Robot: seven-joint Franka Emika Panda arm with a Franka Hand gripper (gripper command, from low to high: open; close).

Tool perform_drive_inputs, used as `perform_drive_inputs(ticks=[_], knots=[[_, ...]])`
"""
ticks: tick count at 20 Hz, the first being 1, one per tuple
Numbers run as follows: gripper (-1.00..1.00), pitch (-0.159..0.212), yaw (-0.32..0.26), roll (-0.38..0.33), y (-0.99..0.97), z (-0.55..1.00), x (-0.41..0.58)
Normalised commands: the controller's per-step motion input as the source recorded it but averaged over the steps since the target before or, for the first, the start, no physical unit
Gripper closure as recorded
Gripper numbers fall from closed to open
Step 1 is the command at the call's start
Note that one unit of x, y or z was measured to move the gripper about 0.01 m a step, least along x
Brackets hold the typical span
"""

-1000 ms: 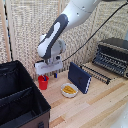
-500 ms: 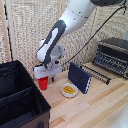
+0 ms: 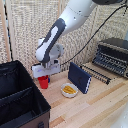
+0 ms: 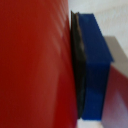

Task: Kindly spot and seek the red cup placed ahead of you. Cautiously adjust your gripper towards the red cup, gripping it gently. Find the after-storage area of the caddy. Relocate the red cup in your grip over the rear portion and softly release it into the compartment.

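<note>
hand (image 3: 44,75) grips the red cup (image 3: 44,82), hiding its rim; wrist view shows red wall, one fingertip (image 4: 95,70) and a blue object.

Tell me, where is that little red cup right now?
In the exterior view the red cup stands on the wooden table directly under the gripper, between the black caddy on that view's left and the white bowl on its right.

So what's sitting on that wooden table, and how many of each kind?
Red cup: 1
White bowl with yellow contents: 1
Dark blue flat case: 1
Black caddy: 1
Toaster oven: 1
Total: 5
</note>
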Motion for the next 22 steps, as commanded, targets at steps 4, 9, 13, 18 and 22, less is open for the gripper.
perform_drive_inputs(ticks=[4,9,13,18,22], knots=[[1.0,0.062,-0.191,0.063,0.0,0.82,0.0],[1.0,0.074,-0.141,0.034,0.04,0.89,0.021],[1.0,0.083,-0.102,0.012,0.11,0.93,0.081],[1.0,0.075,-0.075,0.015,0.26,0.91,0.045],[1.0,0.038,-0.027,0.02,0.57,0.86,0.0]])
